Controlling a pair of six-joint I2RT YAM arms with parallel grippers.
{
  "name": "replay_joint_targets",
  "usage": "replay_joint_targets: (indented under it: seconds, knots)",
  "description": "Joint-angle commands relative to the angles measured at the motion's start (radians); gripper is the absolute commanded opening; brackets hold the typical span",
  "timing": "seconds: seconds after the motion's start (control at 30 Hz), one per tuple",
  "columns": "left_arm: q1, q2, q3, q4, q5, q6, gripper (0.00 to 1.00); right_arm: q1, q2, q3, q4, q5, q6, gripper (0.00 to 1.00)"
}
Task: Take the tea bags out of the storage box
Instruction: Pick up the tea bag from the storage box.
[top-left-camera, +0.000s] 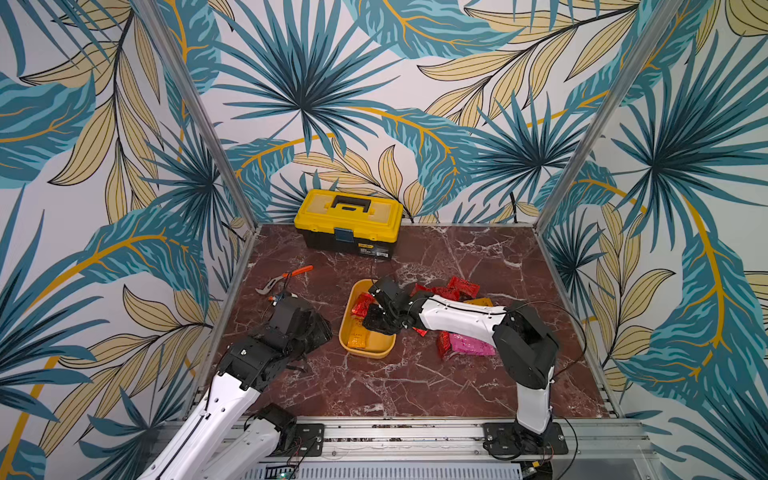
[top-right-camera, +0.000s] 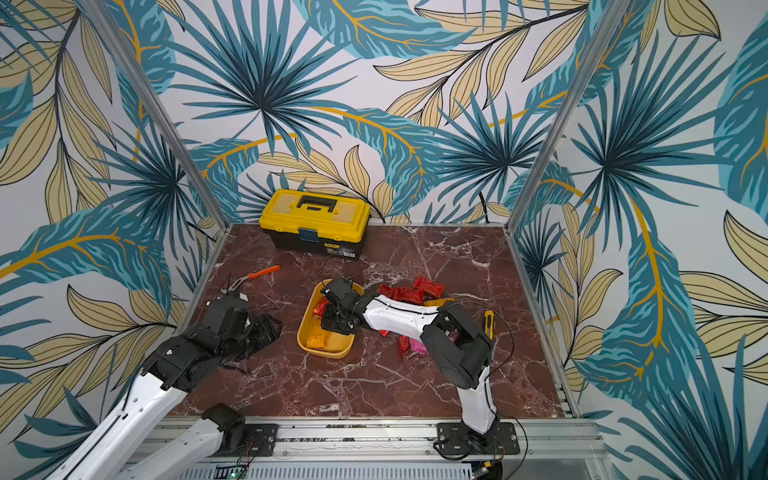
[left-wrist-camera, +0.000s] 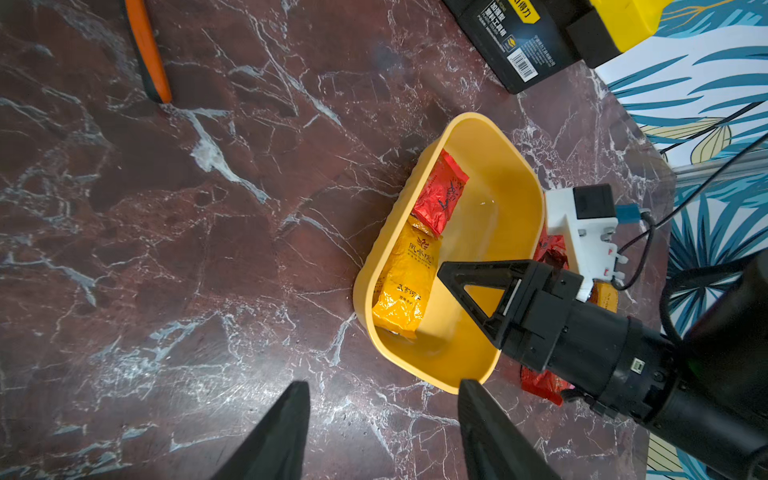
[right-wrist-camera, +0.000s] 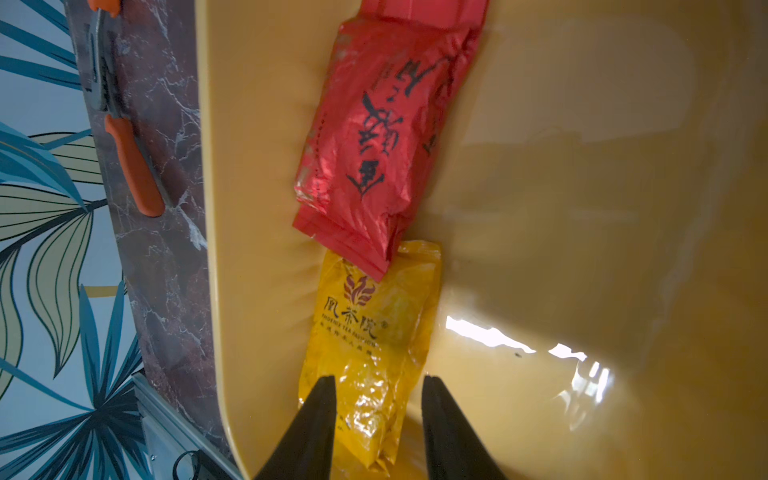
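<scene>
The right gripper (right-wrist-camera: 380, 386) reaches into the storage box (top-left-camera: 365, 353), at lower centre in both top views. Its jaws are spread over an orange-yellow sachet (right-wrist-camera: 374, 332) and pinch nothing. A red sachet (right-wrist-camera: 374, 145) overlaps that sachet's far end. More tea bags (top-left-camera: 453, 289) lie on the marble table (top-left-camera: 415, 386) right of the box. The left gripper (left-wrist-camera: 382, 386) hovers left of the box, jaws apart and empty — a toolbox (top-left-camera: 348, 218) stands at the back.
</scene>
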Motion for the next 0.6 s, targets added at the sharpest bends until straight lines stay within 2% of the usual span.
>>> replay_joint_targets:
  seconds: [0.0, 0.33, 0.57]
  knots:
    - [0.006, -0.005, -0.018, 0.016, 0.002, -0.004, 0.63, 0.006, 0.031, 0.021, 0.019, 0.022, 0.016, 0.39]
    - [0.007, -0.006, -0.019, 0.017, 0.034, 0.001, 0.64, 0.006, 0.071, 0.034, 0.046, 0.027, 0.040, 0.32]
    - [0.007, -0.006, -0.015, 0.026, 0.038, 0.002, 0.65, 0.006, 0.072, 0.022, 0.062, 0.031, 0.053, 0.31]
